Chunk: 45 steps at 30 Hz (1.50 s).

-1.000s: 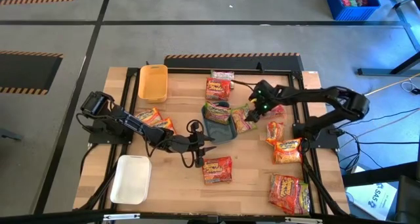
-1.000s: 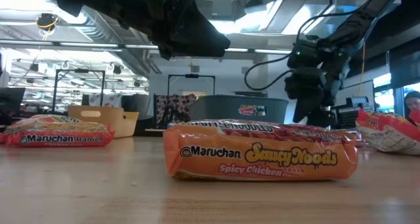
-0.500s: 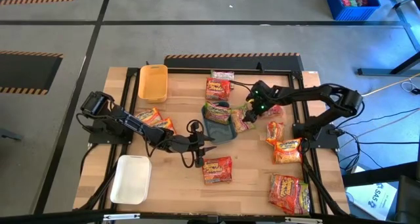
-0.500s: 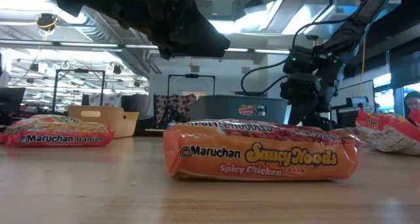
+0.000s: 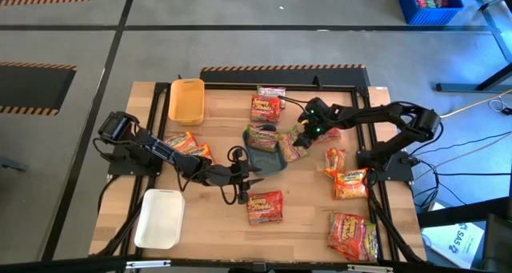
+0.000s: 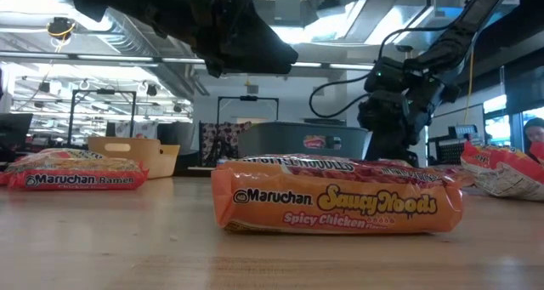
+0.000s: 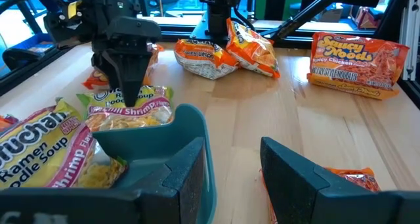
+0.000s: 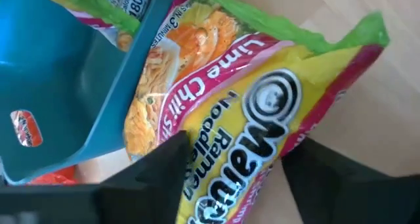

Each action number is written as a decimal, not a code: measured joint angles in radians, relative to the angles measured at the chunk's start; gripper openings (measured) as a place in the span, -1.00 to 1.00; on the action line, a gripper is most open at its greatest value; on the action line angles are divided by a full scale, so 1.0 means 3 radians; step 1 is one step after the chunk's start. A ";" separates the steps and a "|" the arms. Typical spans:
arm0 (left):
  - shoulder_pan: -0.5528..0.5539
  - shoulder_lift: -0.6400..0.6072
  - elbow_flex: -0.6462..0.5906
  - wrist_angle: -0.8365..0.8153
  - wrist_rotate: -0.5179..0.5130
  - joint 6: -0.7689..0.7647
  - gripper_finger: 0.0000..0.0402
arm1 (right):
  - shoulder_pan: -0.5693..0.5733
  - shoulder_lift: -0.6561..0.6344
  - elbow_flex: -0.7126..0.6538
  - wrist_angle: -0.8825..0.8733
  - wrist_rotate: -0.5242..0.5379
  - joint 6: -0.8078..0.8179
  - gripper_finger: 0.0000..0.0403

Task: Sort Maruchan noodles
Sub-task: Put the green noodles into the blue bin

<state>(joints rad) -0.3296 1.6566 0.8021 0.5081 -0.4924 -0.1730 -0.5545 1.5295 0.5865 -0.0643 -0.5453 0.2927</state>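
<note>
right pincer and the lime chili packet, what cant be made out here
- High view: right pincer hides its own fingertips; grip unclear.
- Right wrist view: lime chili packet cut off by the edge, fingers blurred.
- Low view: orange packet in front hides the lime chili packet.

Left arm stretched across the table, left gripper point(image 5: 243, 186) pointing toward the middle, fingers point(image 7: 296, 175) parted, holding nothing. Right arm bent inward, right gripper point(image 5: 298, 139) angled down, fingers point(image 8: 157, 171) apart.
</note>
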 joint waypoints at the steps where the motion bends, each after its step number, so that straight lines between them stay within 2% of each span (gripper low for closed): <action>1: 0.0001 0.0000 0.0000 0.0001 0.0000 0.0000 -0.29 | 0.0000 0.0001 -0.0001 -0.0001 0.0020 -0.0031 -0.06; 10: 0.0001 0.0000 -0.0001 0.0001 0.0000 0.0000 -0.29 | 0.0000 0.0001 -0.0004 0.0055 0.0045 -0.0119 -0.66; 16: 0.0001 0.0000 -0.0001 0.0001 0.0000 0.0001 -0.29 | 0.0000 -0.0001 -0.0001 0.0054 0.0050 -0.0194 -0.87; 23: 0.0001 0.0000 -0.0001 0.0002 -0.0001 0.0002 -0.29 | 0.0000 -0.0213 -0.0010 -0.0049 0.0194 -0.0272 -0.97; 31: 0.0001 0.0000 -0.0001 0.0028 -0.0092 0.0087 -0.29 | 0.0000 -0.0591 -0.0009 -0.0389 0.0397 -0.0446 -0.99; 39: 0.0001 0.0000 -0.0001 0.0101 -0.0091 0.0085 -0.29 | 0.0007 -0.1109 -0.0008 -0.0624 0.0524 -0.0504 -0.99; 45: 0.0043 0.0000 -0.0001 0.0214 -0.0190 -0.0022 -0.27 | 0.0159 -0.1503 -0.0006 -0.0701 0.0625 -0.0501 -0.99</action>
<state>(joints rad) -0.3168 1.6566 0.8017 0.5723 -0.5494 -0.1796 -0.5068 1.0788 0.5846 -0.2745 -0.3576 0.1423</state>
